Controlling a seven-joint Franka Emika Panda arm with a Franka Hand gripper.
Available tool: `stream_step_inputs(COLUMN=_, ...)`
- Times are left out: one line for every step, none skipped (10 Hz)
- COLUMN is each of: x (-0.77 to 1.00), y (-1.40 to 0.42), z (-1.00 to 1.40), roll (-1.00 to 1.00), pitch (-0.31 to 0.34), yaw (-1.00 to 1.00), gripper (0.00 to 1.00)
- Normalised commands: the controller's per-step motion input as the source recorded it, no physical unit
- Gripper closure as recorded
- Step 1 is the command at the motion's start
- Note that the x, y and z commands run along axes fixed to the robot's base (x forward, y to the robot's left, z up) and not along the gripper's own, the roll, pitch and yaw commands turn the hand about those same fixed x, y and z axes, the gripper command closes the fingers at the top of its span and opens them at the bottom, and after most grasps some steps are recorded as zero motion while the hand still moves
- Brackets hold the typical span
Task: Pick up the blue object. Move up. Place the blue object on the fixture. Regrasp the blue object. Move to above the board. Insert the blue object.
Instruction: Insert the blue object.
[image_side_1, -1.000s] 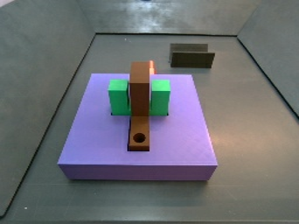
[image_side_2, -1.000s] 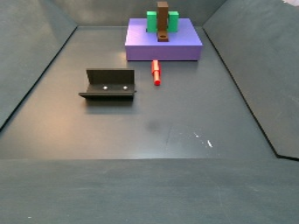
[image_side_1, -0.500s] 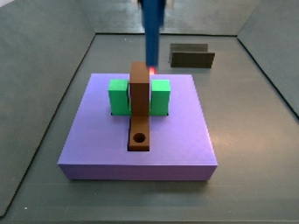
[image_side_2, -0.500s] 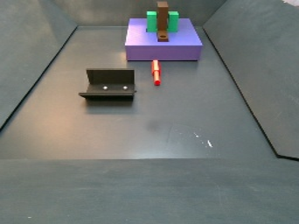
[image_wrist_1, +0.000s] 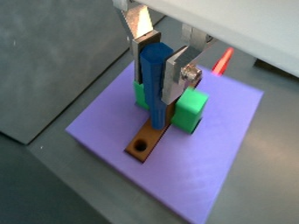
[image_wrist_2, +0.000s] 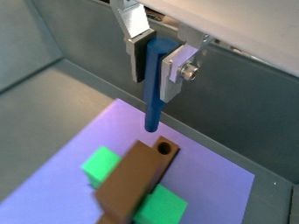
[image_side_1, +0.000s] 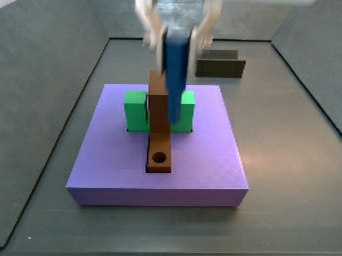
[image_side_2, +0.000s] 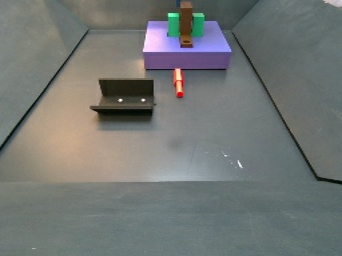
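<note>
While the gripper (image_wrist_2: 156, 54) hangs above the board (image_wrist_2: 222, 184), its fingers (image_wrist_2: 179, 66) pinch the blue object (image_wrist_2: 156, 83) upright, long axis vertical. Its lower tip sits just above the hole (image_wrist_2: 163, 149) in the brown bar (image_wrist_2: 135, 182), seemingly slightly off. Insertion not yet done.

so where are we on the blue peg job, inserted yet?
Not yet. Done, as far as shows: the gripper is shut on the blue object, held upright above the purple board. The fixture stands bare in a side view. In hand: lining up, with the tip hanging just above the hole in the brown bar. Left: lowering it into the hole and releasing.
</note>
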Motion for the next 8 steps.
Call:
stream_step_inputs(x=-0.37, y=-0.46, z=-0.38, roll=0.17, pitch=0.000, yaw=0.00, gripper=1.00)
stream_step_inputs(x=-0.33, y=-0.25, z=-0.34, roll=0.36, pitch=0.009, yaw=0.00, gripper=1.00)
stream_step_inputs(x=-0.13, y=-0.05, z=-0.31, roll=0.37, pitch=0.101, yaw=-0.03, gripper=1.00)
stream_step_inputs(x=0.00, y=-0.08, z=-0.19, roll=0.25, pitch=0.091, yaw=-0.09, gripper=1.00)
stream_step_inputs(x=0.16, y=-0.13, z=-0.13, roll=0.22, pitch=0.113, yaw=0.00, gripper=1.00)
stream_step_inputs(x=0.35, y=-0.11, z=-0.15, roll=0.13, pitch=0.147, yaw=0.00, gripper=1.00)
stream_step_inputs(x=0.16, y=0.00, z=-0.24, roll=0.13, pitch=0.104, yaw=0.00, gripper=1.00)
stream_step_inputs(x=0.07, y=0.06, z=-0.18, roll=0.09, pitch=0.099, yaw=0.00, gripper=1.00)
